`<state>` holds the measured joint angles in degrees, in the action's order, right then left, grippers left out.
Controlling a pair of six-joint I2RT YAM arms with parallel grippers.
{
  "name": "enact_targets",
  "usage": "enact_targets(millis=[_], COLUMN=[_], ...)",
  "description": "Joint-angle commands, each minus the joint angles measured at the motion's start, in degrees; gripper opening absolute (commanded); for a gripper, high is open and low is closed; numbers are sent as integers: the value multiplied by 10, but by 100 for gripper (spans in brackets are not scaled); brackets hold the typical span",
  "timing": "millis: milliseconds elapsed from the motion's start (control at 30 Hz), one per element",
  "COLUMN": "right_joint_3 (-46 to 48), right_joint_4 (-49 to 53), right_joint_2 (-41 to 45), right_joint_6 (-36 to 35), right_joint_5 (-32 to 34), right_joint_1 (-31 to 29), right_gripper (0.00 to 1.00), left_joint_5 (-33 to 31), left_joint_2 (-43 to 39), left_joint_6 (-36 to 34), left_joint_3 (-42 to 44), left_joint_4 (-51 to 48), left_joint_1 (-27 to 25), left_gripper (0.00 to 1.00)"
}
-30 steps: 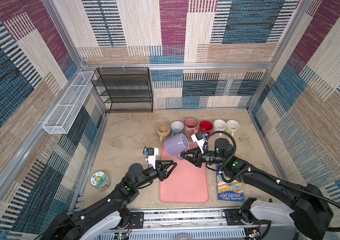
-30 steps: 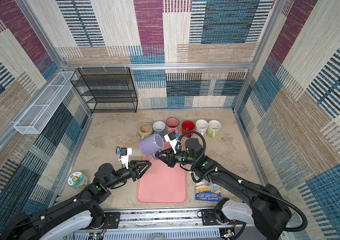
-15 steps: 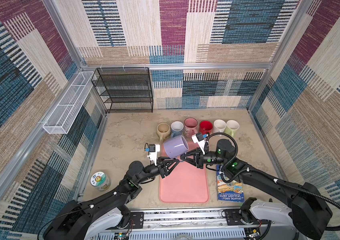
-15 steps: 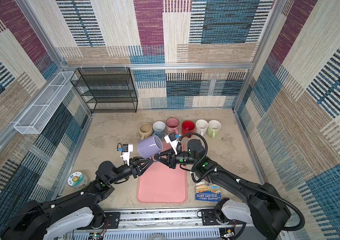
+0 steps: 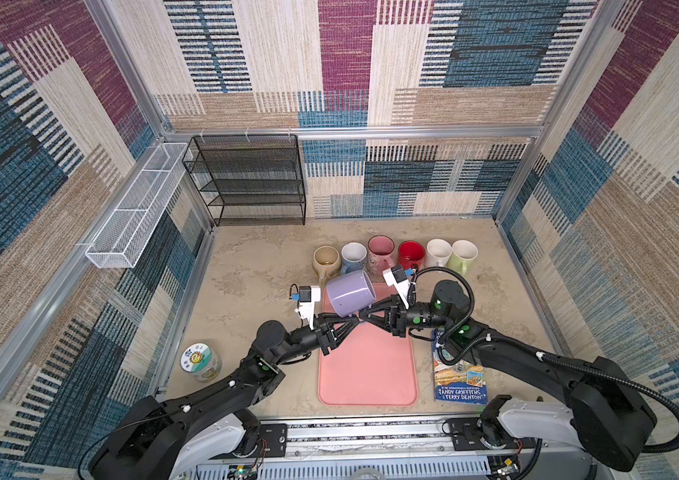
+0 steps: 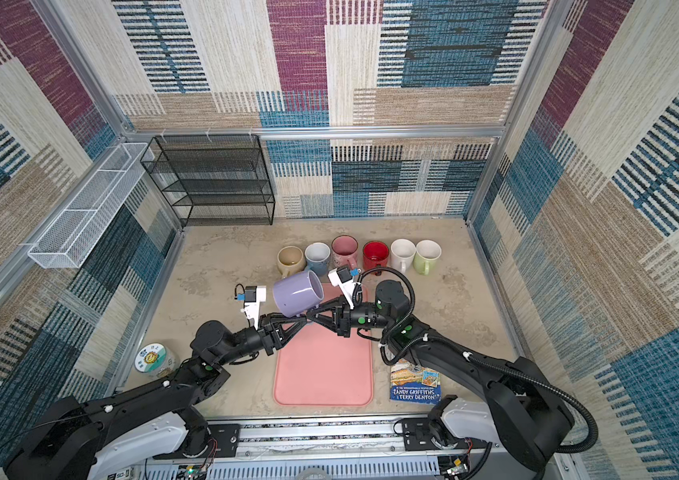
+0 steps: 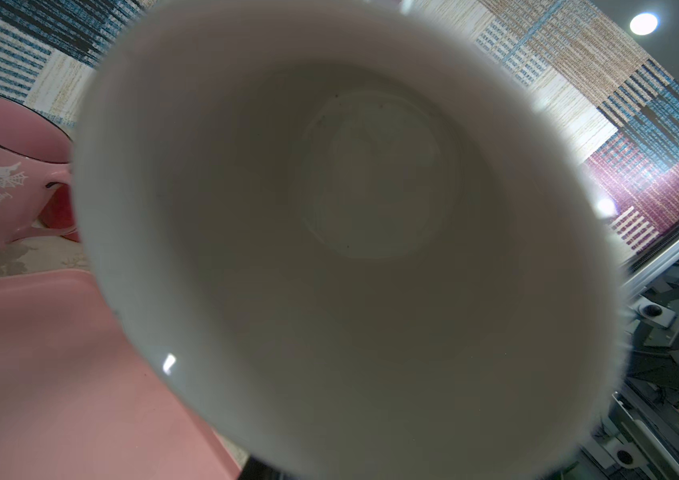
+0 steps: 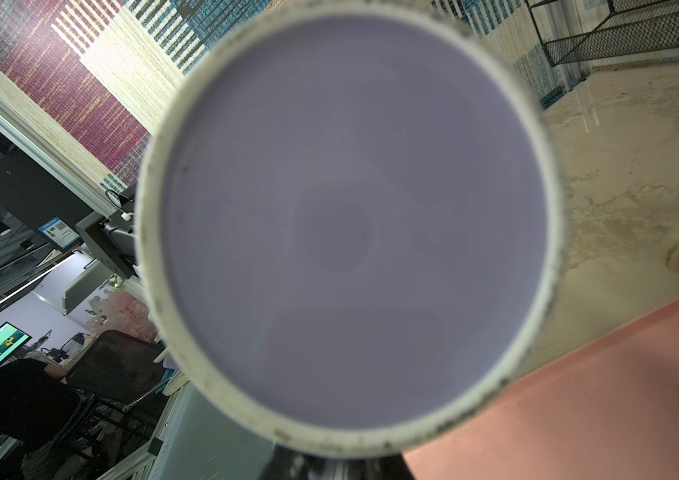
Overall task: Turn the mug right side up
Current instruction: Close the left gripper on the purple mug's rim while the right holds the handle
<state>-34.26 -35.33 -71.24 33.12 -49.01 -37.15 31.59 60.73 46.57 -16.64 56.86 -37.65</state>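
A lilac mug [image 5: 348, 293] [image 6: 296, 293] hangs on its side above the far end of the pink mat [image 5: 366, 374] [image 6: 323, 374]. Its white inside [image 7: 350, 228] faces the left wrist camera and its lilac base [image 8: 350, 228] faces the right one. My right gripper [image 5: 364, 318] [image 6: 312, 316] is shut on the mug's underside and carries it. My left gripper [image 5: 352, 323] [image 6: 302, 318] points at the same underside from the other side, tip to tip with the right. Its fingertips are hidden under the mug, so their gap does not show.
Several upright mugs stand in a row behind the mat, from tan [image 5: 326, 257] through pink [image 5: 381, 249] to green [image 5: 464, 253]. A book [image 5: 459, 374] lies right of the mat and a round tin [image 5: 200, 361] left. A black wire rack [image 5: 252, 178] stands at the back left.
My left gripper has moved in from the left to the mug's underside and its fingers have narrowed. The right gripper has shifted the mug slightly left.
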Motion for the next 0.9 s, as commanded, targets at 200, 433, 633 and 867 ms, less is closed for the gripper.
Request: enact_targets(millis=[200,433,633,867], right_joint_3=[29,48,41,26], right_joint_4=[-80,-107,-91,-47], right_joint_2=[-17,-32,-33,-15], right_joint_6=[29,42,32,5], right_joint_5=[-40,-41,-30,-8], right_joint_1=[-1,-1,-2,-1], right_gripper=[0,0,0,22], left_joint_5=[-27,-52,-51,-61], left_joint_2=[-11,-17,-17,-39], left_joint_6=[0,1,0,-12], left_joint_3=[-10,-4,-2,11], left_joint_4=[46,53,56,38], left_joint_1=[2,2,2,3], left_gripper=[23,8,0,0])
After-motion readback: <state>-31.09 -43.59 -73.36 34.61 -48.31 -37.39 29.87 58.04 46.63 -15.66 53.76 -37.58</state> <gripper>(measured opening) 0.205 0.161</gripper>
